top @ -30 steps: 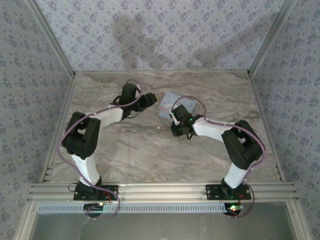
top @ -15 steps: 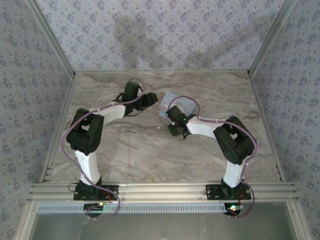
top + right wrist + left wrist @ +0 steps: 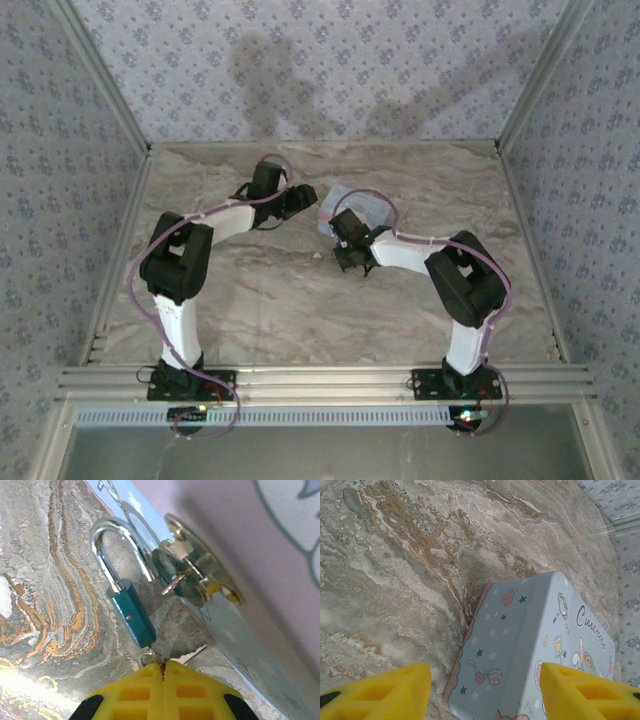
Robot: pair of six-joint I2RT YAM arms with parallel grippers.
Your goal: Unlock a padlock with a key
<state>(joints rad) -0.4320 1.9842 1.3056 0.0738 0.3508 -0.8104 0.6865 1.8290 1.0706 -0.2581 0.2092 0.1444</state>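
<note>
Top external view: the left arm (image 3: 215, 225) rises from its base, bends at the elbow and stretches forward and to the right over the marble table (image 3: 270, 300). Its wrist ends just beside the left side of the light-blue tin box (image 3: 358, 205). The right arm (image 3: 420, 250) has its elbow folded high on the right, and its white forearm runs to the left, low, up to the near side of the same tin.

In the left wrist view, the left gripper (image 3: 485, 680) has its two yellow fingers (image 3: 380, 692) wide apart. A corner of the tin, with stars and a cartoon print, stands between and ahead of them. The fingers do not touch it.

In the right wrist view, the right gripper (image 3: 162, 672) has its yellow fingers pressed together on the small key (image 3: 150, 657), which is at the bottom end of the padlock (image 3: 132, 620). The teal padlock body lies tilted just above the table. Its silver shackle (image 3: 107, 545) is just beside the metal hasp (image 3: 187, 575) on the wall of the tin. I cannot tell whether the shackle is released.
</note>
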